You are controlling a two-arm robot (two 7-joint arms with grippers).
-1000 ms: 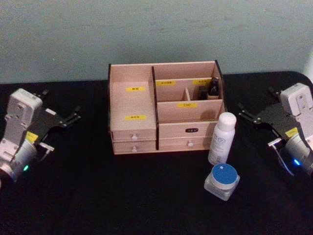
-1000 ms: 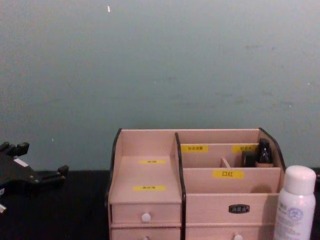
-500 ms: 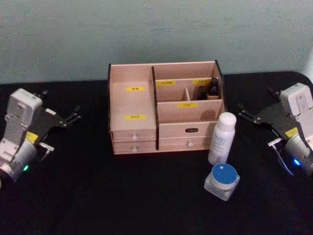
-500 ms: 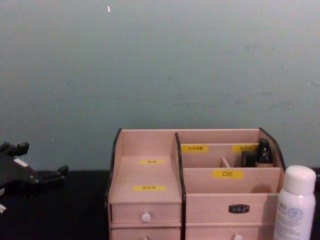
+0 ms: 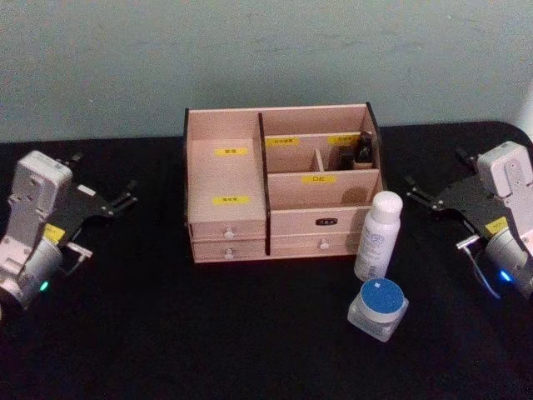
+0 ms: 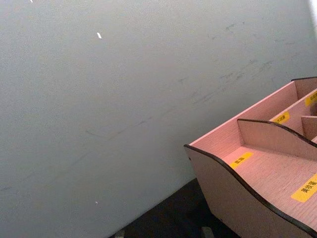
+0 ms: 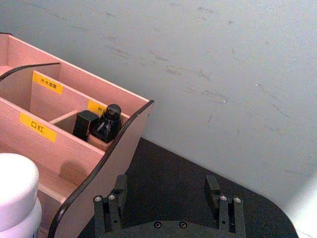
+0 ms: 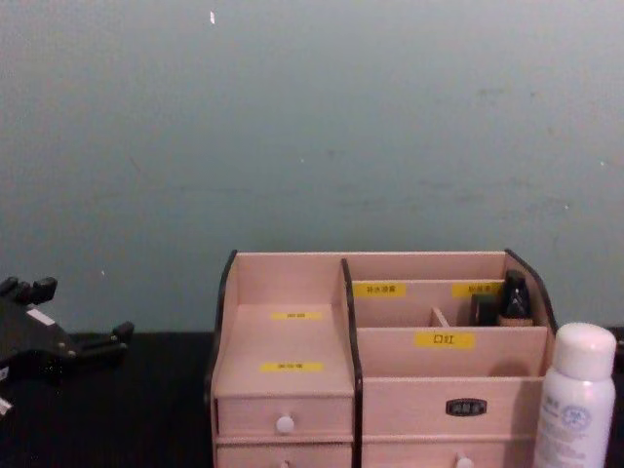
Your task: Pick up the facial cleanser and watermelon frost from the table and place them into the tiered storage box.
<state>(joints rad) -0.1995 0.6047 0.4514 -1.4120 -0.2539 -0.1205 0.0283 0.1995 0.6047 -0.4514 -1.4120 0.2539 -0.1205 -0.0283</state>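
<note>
My right pincer [image 7: 166, 193] wide, empty. Take white bottle [image 5: 376, 235] mid-body, level; clear blue-lidded jar [image 5: 379, 307] and tiered storage box [image 5: 316, 121]. Left pincer [image 5: 104, 179] wide, parked.

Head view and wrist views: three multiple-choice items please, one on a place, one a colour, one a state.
1. Where is the white bottle relative to the tiered storage box?
A. in a top compartment
B. upright on the black table before its right end
C. on its left step

2. The lid of the low jar is:
A. blue
B. red
C. yellow

3. The right gripper is:
A. shut on the bottle
B. shut, empty
C. open, empty

Answers: 1 B, it stands by the drawers; 2 A, the round top is blue; 3 C, its fingers are spread, nothing between; the left gripper is parked likewise.
</note>
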